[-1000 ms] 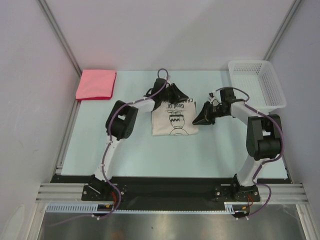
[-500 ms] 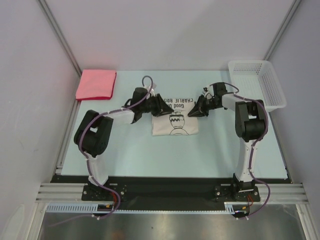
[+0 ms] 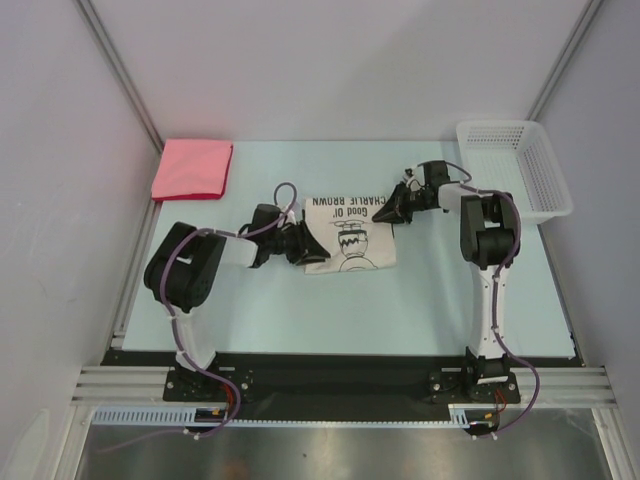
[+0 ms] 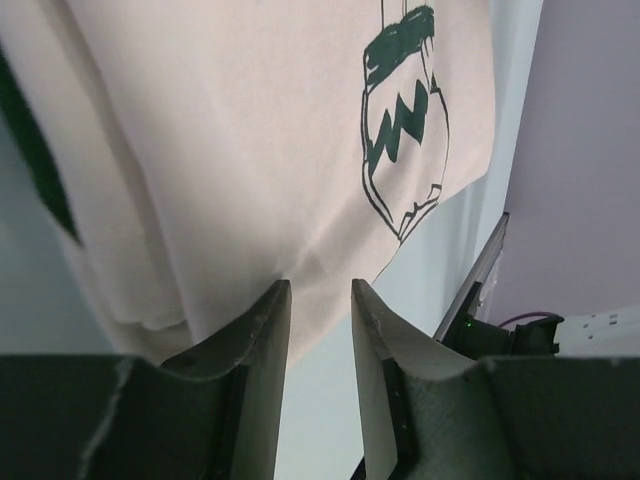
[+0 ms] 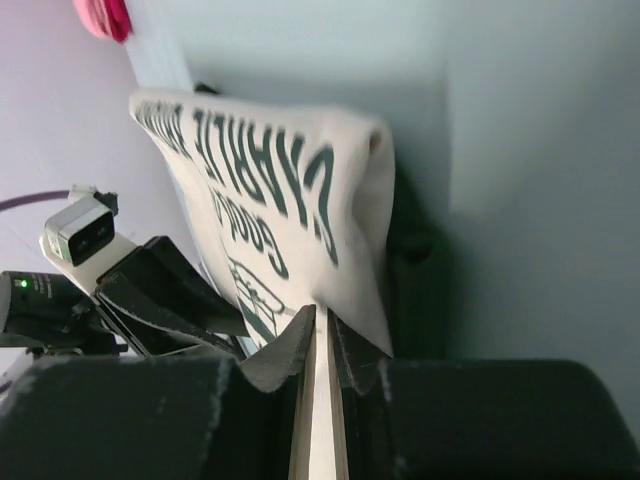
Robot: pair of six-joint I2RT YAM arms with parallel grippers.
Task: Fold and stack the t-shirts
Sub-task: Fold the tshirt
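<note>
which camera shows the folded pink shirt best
The top external view: the whole folded pink shirt lies unobstructed at far left. The right wrist view catches only a pink sliver at its top edge; the left wrist view shows none of it.

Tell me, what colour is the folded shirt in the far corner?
The shirt is plain pink-red, clearest in the top view.
</note>
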